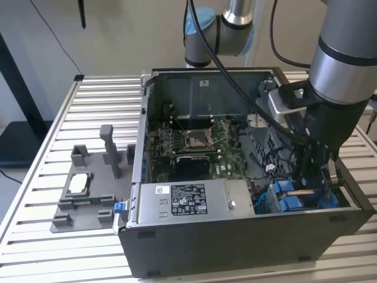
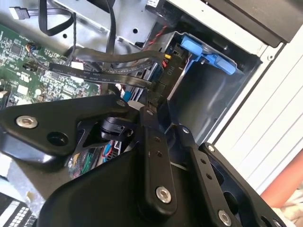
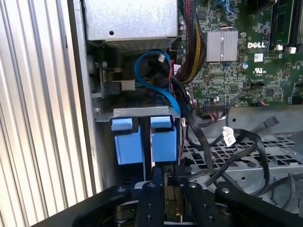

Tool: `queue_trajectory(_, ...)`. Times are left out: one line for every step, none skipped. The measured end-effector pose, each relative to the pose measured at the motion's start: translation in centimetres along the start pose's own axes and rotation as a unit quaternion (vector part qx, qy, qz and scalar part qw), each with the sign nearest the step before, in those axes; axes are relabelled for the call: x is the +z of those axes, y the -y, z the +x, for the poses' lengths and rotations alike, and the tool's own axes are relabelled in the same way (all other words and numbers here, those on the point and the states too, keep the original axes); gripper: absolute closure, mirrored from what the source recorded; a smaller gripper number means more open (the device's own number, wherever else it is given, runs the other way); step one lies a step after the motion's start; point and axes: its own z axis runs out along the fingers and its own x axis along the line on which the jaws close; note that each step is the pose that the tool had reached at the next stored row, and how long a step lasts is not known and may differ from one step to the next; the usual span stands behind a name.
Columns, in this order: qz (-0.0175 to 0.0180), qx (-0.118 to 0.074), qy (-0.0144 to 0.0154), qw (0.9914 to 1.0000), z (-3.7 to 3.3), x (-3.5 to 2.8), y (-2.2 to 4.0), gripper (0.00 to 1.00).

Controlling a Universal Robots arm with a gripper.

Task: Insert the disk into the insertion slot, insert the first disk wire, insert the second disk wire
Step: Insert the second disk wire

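Down in the PC case (image 1: 235,236), the gripper (image 3: 168,182) has its jaws narrowed on a black wire connector (image 2: 163,78), right at the disk (image 3: 144,144). Its blue carrier already sits seated in the insertion slot (image 3: 106,113), beside the power supply (image 1: 182,200).

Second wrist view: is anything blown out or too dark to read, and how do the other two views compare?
Second wrist view: the slatted table is washed out, and the black gripper is dark in the foreground. First wrist view: the blue carriers are evenly lit. Exterior view: the PC case front is dim.
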Motion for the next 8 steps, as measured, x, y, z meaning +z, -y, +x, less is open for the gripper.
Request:
queue_trajectory(0.0001,0.002,-0.0002,1.0,0.0,-0.02,0.01,0.76)
queue_trajectory(0.0002,0.004,-0.0004,0.99999,0.0,-0.02,0.0,0.76)
queue_trajectory(0.0004,0.006,-0.0006,0.99998,0.0,-0.02,0.0,0.76)
queue_trajectory(0.0005,0.006,-0.0008,0.99998,0.0,-0.02,0.0,0.76)
queue_trajectory(0.0006,0.007,-0.0009,0.99998,0.0,-0.01,0.0,0.76)
queue_trajectory(0.0007,0.007,-0.001,0.99998,0.0,0.0,0.0,0.76)
queue_trajectory(0.0008,0.007,-0.001,0.99997,0.0,0.02,0.0,0.76)
queue_trajectory(0.0008,0.007,-0.0009,0.99997,0.0,0.07,-0.01,0.76)
